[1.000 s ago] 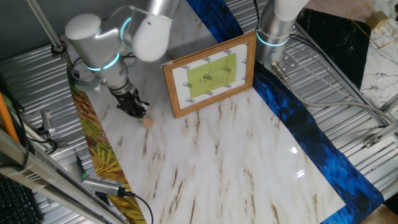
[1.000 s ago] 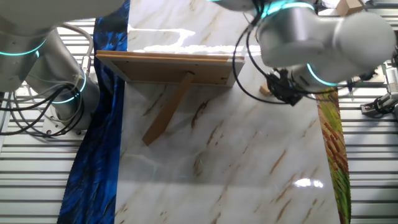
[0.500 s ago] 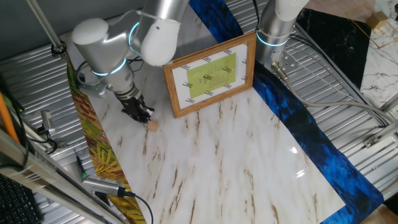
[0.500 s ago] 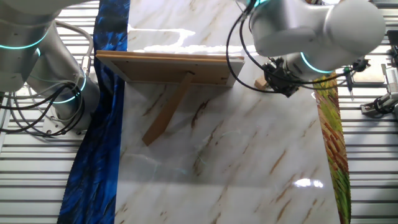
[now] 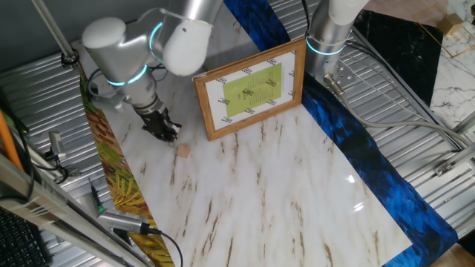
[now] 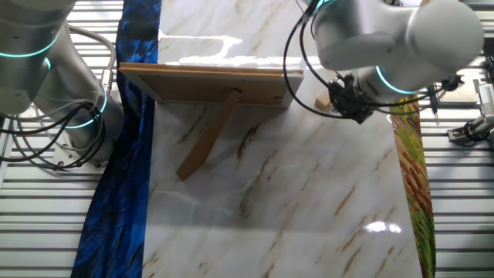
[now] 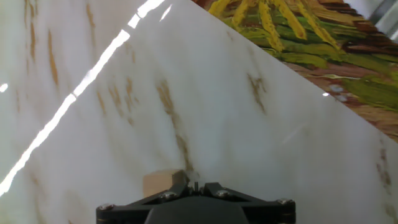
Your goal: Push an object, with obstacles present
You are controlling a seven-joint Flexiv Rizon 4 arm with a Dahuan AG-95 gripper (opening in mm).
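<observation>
pushing looks to be the step in hand: the gripper sits low over the marble tabletop at the left of one fixed view, and the tiny tan block lies on the marble just below and right of its tip, close by but seemingly not touching. in the hand view the block shows at the bottom edge, just left of centre, right against the dark gripper body. the fingers look drawn together into one narrow dark tip with nothing pinched between them, though no view shows the pads plainly.

the wooden picture frame stands propped up right of the gripper, near the top centre of that view, its lower left corner near the block. in the other fixed view the frame is seen from behind with its prop leg, and the block peeks out beside the gripper, just right of the frame's end.

by my reading the push is partway done. the next move calls for drawing the tip back, away from the block, and leaving the block where it is on the open marble.
</observation>
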